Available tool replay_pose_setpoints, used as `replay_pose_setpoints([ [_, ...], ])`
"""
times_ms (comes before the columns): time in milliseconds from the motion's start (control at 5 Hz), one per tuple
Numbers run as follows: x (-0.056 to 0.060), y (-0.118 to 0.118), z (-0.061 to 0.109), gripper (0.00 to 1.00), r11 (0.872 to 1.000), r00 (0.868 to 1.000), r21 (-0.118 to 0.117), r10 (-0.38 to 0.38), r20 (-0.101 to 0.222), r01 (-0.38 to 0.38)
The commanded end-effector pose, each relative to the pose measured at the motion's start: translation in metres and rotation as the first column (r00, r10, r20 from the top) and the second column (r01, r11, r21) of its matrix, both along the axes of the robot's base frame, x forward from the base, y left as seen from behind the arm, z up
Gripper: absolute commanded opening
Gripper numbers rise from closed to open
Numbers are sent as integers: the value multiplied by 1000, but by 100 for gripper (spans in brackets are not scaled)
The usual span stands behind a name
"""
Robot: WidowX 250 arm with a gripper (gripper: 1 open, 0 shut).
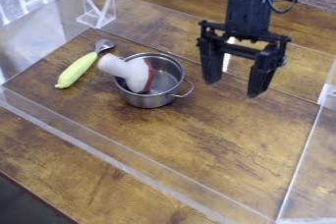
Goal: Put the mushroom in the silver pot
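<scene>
The mushroom [118, 65] has a fat white stalk and a dark reddish-brown cap. It lies tilted across the left rim of the silver pot [168, 94], cap end inside the pot, stalk end sticking out to the upper left. My black gripper [235, 77] hangs to the right of the pot, pointing down, its two fingers wide apart with nothing between them. It touches neither the pot nor the mushroom.
A metal spoon with a thick yellow-green handle lies left of the pot. A clear plastic stand [94, 12] sits at the back left. Low clear acrylic walls [144, 167] border the wooden table [210, 149] in front and at the right.
</scene>
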State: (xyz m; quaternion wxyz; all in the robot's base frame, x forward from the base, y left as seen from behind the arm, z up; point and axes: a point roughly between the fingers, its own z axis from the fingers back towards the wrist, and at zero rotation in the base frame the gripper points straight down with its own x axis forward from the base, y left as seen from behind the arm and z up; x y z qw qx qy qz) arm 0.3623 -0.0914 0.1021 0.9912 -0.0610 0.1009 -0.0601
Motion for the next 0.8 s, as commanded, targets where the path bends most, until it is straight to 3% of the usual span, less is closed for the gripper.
replay_pose_setpoints([
  [0,3,-19,16,100,1000,999,-14,-19,48,20],
  [600,-8,-36,15,100,996,996,-7,-90,-2,90],
])
